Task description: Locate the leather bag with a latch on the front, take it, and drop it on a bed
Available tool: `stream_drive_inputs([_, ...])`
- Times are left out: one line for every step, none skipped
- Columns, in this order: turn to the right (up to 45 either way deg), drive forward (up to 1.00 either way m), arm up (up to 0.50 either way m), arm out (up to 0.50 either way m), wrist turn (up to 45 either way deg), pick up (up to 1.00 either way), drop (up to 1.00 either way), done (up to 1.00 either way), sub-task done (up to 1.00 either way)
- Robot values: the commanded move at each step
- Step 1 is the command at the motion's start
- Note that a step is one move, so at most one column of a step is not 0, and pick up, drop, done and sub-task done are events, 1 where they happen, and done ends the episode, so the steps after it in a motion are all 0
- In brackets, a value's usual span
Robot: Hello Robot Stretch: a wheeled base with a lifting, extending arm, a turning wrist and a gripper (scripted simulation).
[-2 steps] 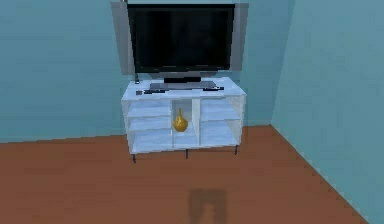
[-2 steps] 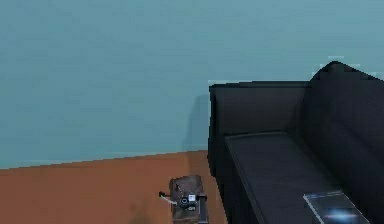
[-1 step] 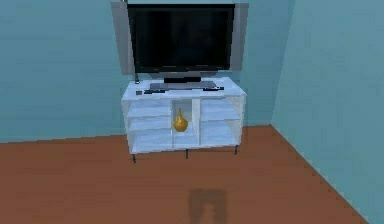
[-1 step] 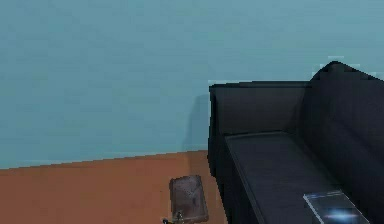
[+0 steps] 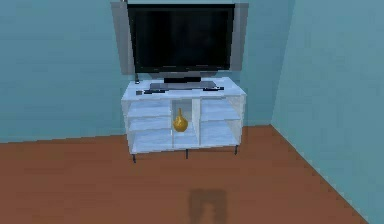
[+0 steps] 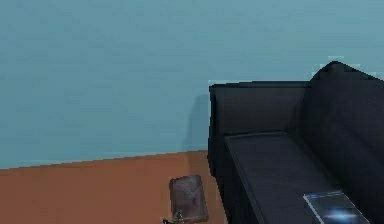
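A flat brown, leather-coloured rectangular thing (image 6: 187, 196) with rounded corners shows near the bottom of the arm side view, just left of the black sofa's end. I cannot tell whether it rests on the floor or hangs above it. I cannot make out a latch on it. Thin dark pieces (image 6: 172, 217) stick out at its lower left corner, and I cannot tell what they are.
A black sofa (image 6: 300, 130) stands against the teal wall, with a flat bluish thing (image 6: 335, 207) on its seat. Ahead, a white shelf stand (image 5: 185, 125) in the room's corner carries a large television (image 5: 182, 40) and holds a yellow vase (image 5: 180, 121). Bare wooden floor (image 5: 120, 185) lies before it.
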Motion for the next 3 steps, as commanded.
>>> stream_drive_inputs([0.0, 0.00, 0.10, 0.00, 0.0, 0.00, 0.00, 0.00, 0.00])
stream_drive_inputs([0.0, 0.00, 0.50, 0.00, 0.0, 0.00, 0.00, 0.00, 0.00])
stream_drive_inputs([0.0, 0.00, 0.42, 0.00, 0.0, 0.00, 0.00, 0.00, 0.00])
